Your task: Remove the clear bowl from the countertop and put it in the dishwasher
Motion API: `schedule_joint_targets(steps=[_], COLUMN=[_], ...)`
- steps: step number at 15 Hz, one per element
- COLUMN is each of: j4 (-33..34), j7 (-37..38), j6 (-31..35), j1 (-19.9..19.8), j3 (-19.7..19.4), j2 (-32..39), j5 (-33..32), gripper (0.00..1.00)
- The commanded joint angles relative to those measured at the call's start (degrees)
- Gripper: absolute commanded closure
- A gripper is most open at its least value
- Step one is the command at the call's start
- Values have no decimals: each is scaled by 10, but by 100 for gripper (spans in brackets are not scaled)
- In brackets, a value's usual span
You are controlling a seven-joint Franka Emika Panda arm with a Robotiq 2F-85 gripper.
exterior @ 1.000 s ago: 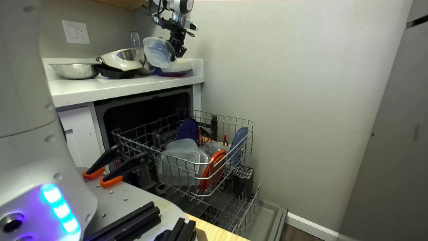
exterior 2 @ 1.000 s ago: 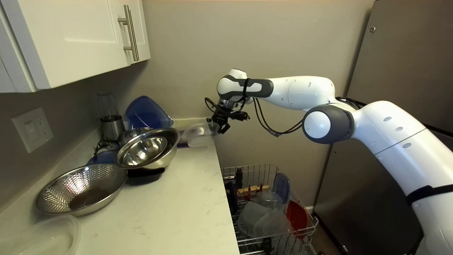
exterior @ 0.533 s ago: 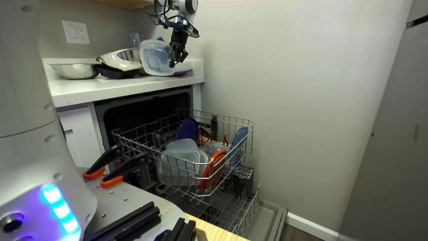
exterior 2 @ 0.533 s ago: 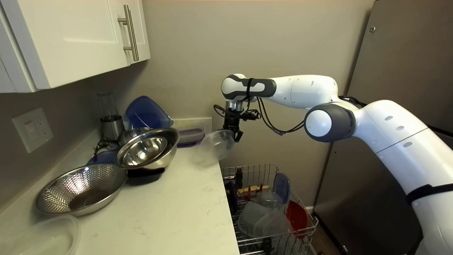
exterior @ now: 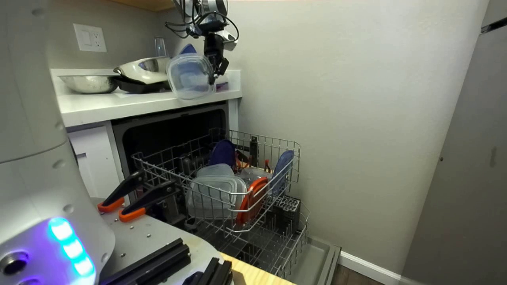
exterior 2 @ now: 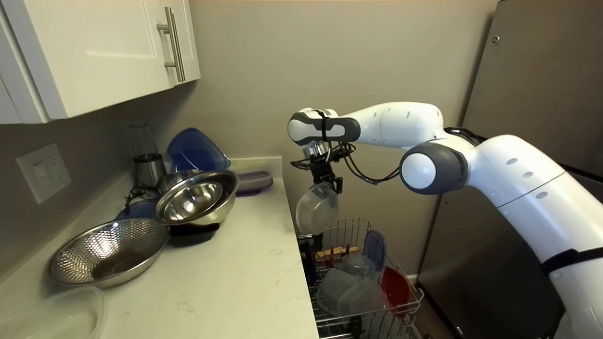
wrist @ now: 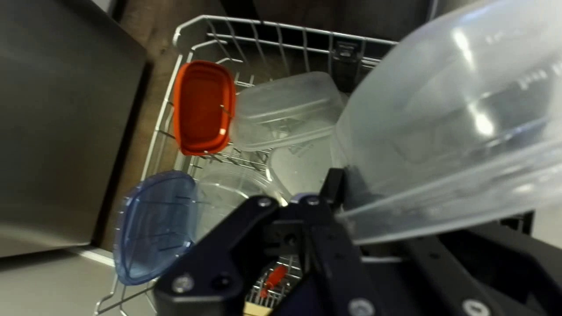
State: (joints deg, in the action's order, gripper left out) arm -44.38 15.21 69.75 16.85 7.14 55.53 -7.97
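— Plastic, see-through: the clear bowl (exterior: 190, 77), upper left of centre in an exterior view. State of the hand?

— Black gripper (exterior: 216, 77), clamped on the bowl's right-hand rim. White countertop (exterior: 150, 107), front edge showing behind. Dishwasher (exterior: 170, 130) open left of mid-frame, wire rack (exterior: 237, 193) out and loaded.

— In an exterior view, perforated colander (exterior 2: 80, 263) at left. Bowl there?

— Mid-frame, tilted, in the air just right of the countertop's edge, above the rack. Stacked metal bowls (exterior 2: 198, 200) left of centre.

— Wrist view?

— Bowl large across the right side. One black fingertip (wrist: 333, 186) against its wall, near mid-frame; opposite one hidden. Below, in the rack: orange container (wrist: 204, 107) upper left, clear container (wrist: 285, 109) just beside it, blue see-through piece (wrist: 156, 224) lower left.
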Motion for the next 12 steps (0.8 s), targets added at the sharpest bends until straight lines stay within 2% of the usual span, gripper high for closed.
schedule_joint_targets(steps=[1,6,12], j4=[19,11,-6], j7=[-46,-78,-1], j6=[-37,4,172], j1=[27,59,80], j3=[-34,-80,-117], j2=[22,64,116], j5=[-85,-215,-318], gripper=[96,96,96])
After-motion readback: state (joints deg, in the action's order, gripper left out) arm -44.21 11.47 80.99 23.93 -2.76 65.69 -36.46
